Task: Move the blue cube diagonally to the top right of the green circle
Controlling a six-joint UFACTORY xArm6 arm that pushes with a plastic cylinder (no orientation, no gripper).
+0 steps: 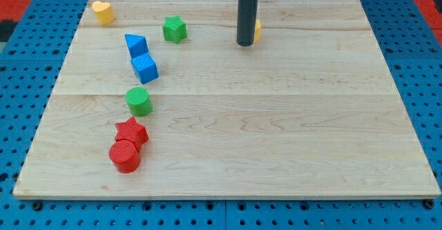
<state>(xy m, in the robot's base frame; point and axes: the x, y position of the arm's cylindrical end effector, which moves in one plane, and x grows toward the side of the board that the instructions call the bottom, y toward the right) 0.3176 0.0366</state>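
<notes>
Since my tip [245, 43] stands near the board's top edge, right of centre in the view, the blue cube [145, 68] lies well away from it toward the view's left and a little toward the bottom, so the whole of the coming move turns on getting round to the cube's far side. There are no jaws on this rod to open or close, and it holds nothing; its end rests on the wooden board [276, 133], just in front of a yellow block [257, 30] that it mostly hides. From my tip, the green circle [139, 101] sits farther toward the view's bottom left than the cube, which is above it and only slightly to its right, touching or nearly touching a blue triangular block [136, 45]. As I judge it, the cube needs a push toward the view's right, so my tip should first pass to the cube's left side. The green star [175, 29] lies between my tip and that approach.
</notes>
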